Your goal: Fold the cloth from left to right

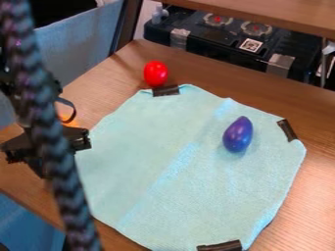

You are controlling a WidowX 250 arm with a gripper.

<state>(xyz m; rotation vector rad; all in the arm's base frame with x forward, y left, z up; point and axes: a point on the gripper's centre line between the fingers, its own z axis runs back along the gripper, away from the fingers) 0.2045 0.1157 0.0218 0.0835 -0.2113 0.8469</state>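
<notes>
The black gripper [46,147] is at the left of the camera view, beside the cloth's left edge and partly hidden behind a thick braided cable. The light teal cloth [150,162] lies spread out and mostly flat on the wooden table, with a paler crease running diagonally across its middle. Black strips lie at its top, right and bottom edges. Part of the cloth's lower left edge is hidden by the cable.
A purple-blue egg-shaped object [238,135] rests on the cloth's right half. A red ball [155,73] stands just beyond the top edge. Black equipment [229,41] sits behind the table [105,88], under a wooden shelf [275,14].
</notes>
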